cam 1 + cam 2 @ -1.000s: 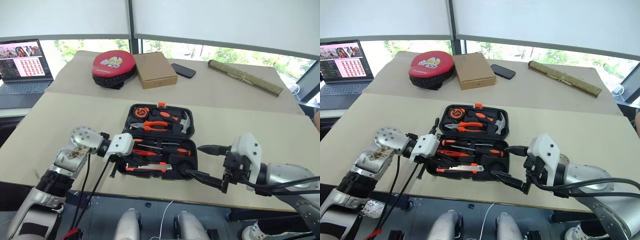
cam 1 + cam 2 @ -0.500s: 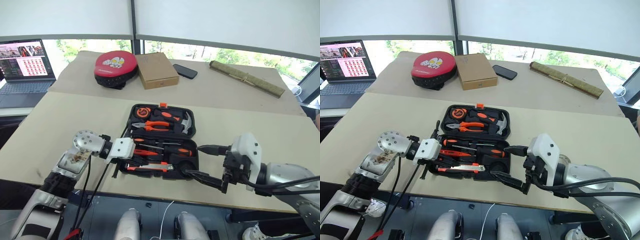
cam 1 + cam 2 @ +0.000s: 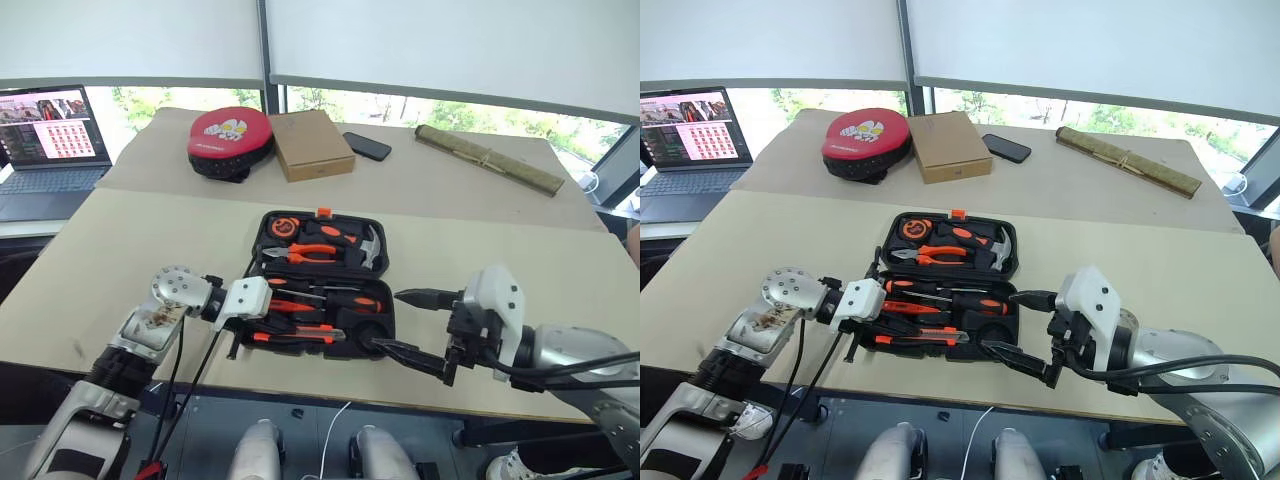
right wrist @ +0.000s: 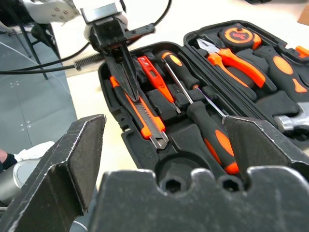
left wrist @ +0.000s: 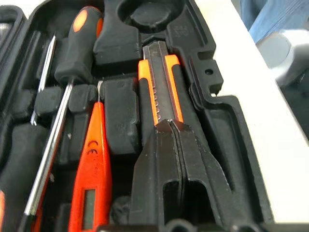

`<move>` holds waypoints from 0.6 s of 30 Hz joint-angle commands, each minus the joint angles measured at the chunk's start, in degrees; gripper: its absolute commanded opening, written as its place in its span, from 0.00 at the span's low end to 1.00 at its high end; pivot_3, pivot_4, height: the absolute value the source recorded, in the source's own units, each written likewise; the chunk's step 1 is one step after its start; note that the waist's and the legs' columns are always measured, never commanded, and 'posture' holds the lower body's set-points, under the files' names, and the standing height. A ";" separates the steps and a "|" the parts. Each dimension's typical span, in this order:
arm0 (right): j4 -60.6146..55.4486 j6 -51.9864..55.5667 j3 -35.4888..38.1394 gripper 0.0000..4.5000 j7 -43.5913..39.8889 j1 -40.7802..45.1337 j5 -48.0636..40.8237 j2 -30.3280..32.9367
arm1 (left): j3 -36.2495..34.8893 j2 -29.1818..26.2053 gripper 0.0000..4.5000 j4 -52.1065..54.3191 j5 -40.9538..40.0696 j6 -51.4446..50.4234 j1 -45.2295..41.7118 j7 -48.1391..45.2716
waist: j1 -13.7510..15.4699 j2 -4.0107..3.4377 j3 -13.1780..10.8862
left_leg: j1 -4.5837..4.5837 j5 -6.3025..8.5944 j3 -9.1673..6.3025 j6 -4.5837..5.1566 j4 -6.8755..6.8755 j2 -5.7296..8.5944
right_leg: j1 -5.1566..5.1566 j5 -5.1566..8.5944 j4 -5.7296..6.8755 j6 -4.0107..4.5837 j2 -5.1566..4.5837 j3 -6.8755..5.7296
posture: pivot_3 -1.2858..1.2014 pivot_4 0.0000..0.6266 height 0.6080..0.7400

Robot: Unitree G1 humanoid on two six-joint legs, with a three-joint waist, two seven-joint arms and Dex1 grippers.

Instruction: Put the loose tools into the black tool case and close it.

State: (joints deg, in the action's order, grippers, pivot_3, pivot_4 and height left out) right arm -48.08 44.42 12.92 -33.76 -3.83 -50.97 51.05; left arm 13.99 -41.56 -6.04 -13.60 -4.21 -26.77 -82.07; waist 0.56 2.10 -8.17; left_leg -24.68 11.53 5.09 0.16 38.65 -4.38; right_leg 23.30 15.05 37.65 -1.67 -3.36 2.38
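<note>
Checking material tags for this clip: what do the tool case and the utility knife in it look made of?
Black tool case: looks like moulded matt plastic, with shaped tool slots. Utility knife: glossy orange-and-black body, probably plastic; its segmented centre strip looks like dull grey metal.

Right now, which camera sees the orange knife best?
The left wrist view: the knife lies large in its slot, just past the left claw. The right wrist view shows it whole but smaller. In the eye views it's a thin orange strip at the case's near edge.
</note>
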 commanded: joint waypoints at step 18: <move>11.72 -1.14 24.16 1.00 -9.55 -22.60 11.18 1.10 | -9.79 -4.50 0.99 14.73 -18.73 -28.49 -12.03 -0.51 | -0.92 0.07 -0.07 | 0.04 0.07 -0.11 0.10 -0.12 0.17 | -0.13 0.24 -0.19 -0.30 -0.02 0.09 | 0.52 0.24 1.00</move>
State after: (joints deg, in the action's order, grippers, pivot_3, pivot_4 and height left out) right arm -37.36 44.92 39.81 -43.68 -28.73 -41.72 50.94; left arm 3.89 -45.53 7.20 -33.06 -35.02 -38.87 -81.63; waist -0.36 2.18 -8.24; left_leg -24.65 11.59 4.98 0.27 38.52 -4.21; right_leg 23.18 15.27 37.46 -1.92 -3.38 2.47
